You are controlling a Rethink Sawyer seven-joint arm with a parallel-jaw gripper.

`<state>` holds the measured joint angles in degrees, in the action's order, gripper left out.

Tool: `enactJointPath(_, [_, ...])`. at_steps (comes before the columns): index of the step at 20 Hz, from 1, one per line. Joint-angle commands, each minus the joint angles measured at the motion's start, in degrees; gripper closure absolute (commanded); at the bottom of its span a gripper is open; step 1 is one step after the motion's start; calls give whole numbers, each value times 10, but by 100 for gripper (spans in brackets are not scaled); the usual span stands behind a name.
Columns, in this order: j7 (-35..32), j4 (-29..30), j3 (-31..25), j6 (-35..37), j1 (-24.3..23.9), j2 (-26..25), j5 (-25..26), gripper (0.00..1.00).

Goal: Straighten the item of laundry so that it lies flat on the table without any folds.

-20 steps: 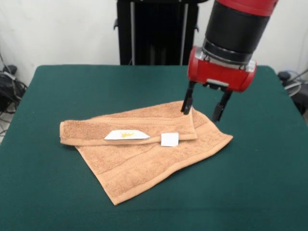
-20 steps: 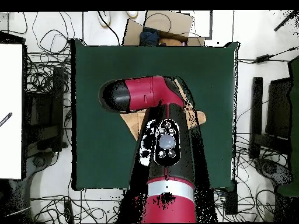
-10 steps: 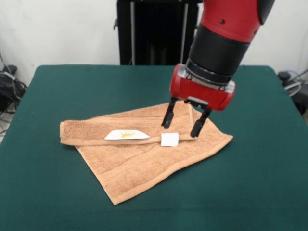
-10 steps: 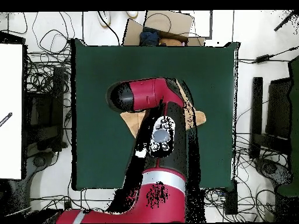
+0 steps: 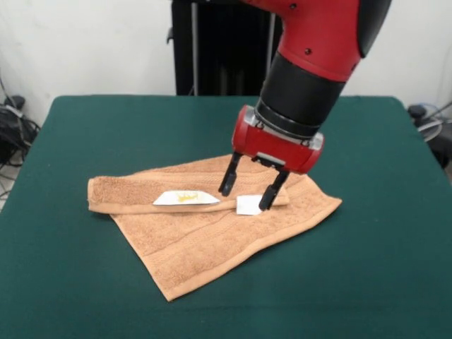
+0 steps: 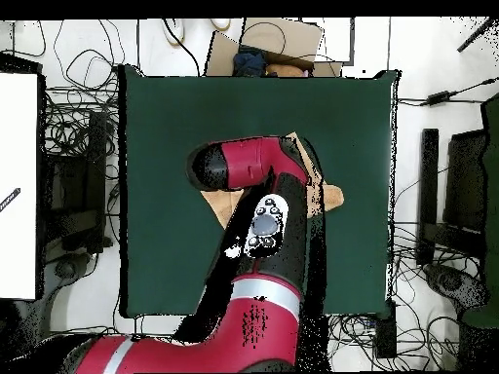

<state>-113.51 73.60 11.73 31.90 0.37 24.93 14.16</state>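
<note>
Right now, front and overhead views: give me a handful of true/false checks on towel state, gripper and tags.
1. The towel lies fully flat, no folds. False: a folded-over strip runs along its far edge.
2. The gripper is open. True.
3. The gripper stands over the folded strip beside the small square white tag. True.
4. The towel hangs over the edge of the table. False: it sits wholly on the green surface.
5. Only one white tag shows. False: a longer tag shows too.

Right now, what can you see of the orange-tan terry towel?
The orange-tan terry towel lies on the dark green felt table, turned diagonally. Its far edge is folded over toward the front, showing a long white tag and a small square white tag. Woven bands run near its borders. The open red gripper stands over the fold.
</note>
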Motion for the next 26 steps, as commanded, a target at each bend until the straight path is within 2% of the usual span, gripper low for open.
enactJointPath(1, [-174, 25, 5, -51, 6, -36, -46, 0])
enactJointPath(12, [-183, 82, -17, -30, 0, -48, -133, 0])
enactJointPath(17, [-180, 98, -9, -33, 8, -57, -162, 0])
enactJointPath(26, [-179, 83, 23, 10, 39, -78, -193, 0])
